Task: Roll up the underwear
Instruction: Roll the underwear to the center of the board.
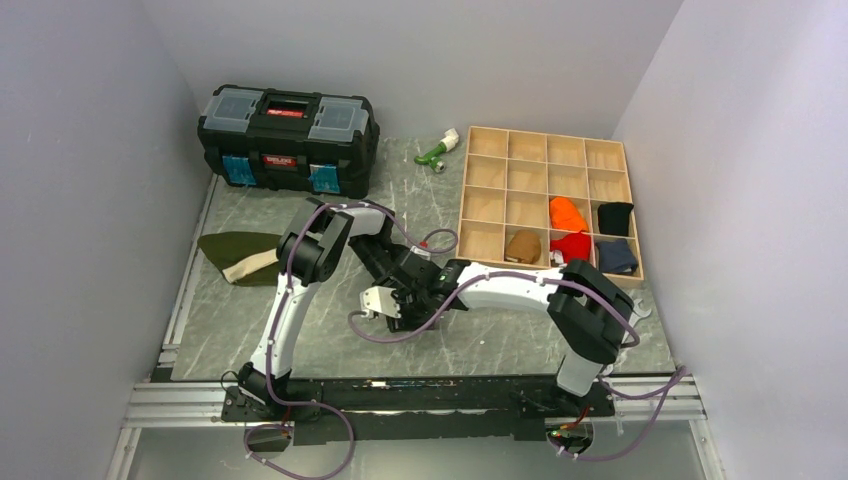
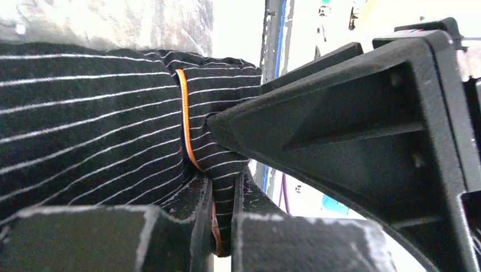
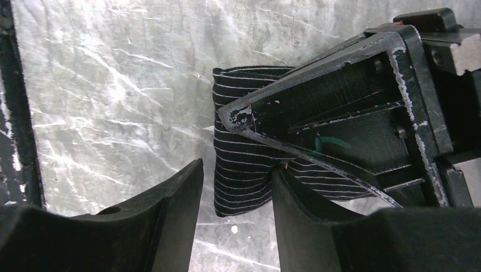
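Wooden divided tray (image 1: 488,175), four cells by four, on the grey marbled worktop (image 1: 320,345). Its near row holds a brown bundle (image 1: 522,246), a red bundle (image 1: 572,246) and a blue-grey bundle (image 1: 617,256) in the second, third and fourth cells from the left. The row behind holds an orange bundle (image 1: 566,212) and a black bundle (image 1: 614,216) in the third and fourth cells. Well left of the tray, level with its far edge, stands a black toolbox (image 1: 288,140) with its lid shut. An olive green garment (image 1: 235,250) lies well left of the tray's near row. The underwear (image 2: 85,130) is black knit with fine pale stripes and an orange seam line. It lies on the worktop just left of the tray's near-left corner, folded into a thick band with a straight, square-cornered end. Left gripper (image 2: 212,164): fingers clamped on the underwear at the seam. Right gripper (image 3: 235,170): fingers apart, the band's end showing across the gap.
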Controlling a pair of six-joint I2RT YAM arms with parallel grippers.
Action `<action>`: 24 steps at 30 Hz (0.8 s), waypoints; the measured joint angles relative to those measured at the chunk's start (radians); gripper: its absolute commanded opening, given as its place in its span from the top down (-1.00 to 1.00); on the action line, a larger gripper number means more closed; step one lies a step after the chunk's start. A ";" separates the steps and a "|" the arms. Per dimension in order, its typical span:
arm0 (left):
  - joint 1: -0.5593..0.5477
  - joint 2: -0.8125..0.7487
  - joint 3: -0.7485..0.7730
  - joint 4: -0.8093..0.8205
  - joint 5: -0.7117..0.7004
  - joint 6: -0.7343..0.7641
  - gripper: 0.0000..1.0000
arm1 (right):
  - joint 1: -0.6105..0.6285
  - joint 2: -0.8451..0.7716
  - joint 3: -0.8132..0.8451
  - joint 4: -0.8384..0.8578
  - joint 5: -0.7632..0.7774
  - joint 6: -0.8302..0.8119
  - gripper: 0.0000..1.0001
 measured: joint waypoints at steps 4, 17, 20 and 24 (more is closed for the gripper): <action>0.000 0.000 0.000 0.000 -0.002 0.002 1.00 | 0.006 0.022 0.000 0.018 0.026 -0.001 0.16; 0.000 0.000 -0.001 0.005 -0.021 0.002 0.64 | 0.006 0.068 0.027 0.018 0.043 0.003 1.00; 0.004 -0.005 -0.010 0.021 -0.020 -0.007 0.49 | 0.006 0.076 0.039 0.004 0.042 0.006 1.00; 0.014 -0.026 -0.043 0.060 -0.011 -0.036 0.36 | 0.006 0.077 0.042 -0.001 0.039 0.010 1.00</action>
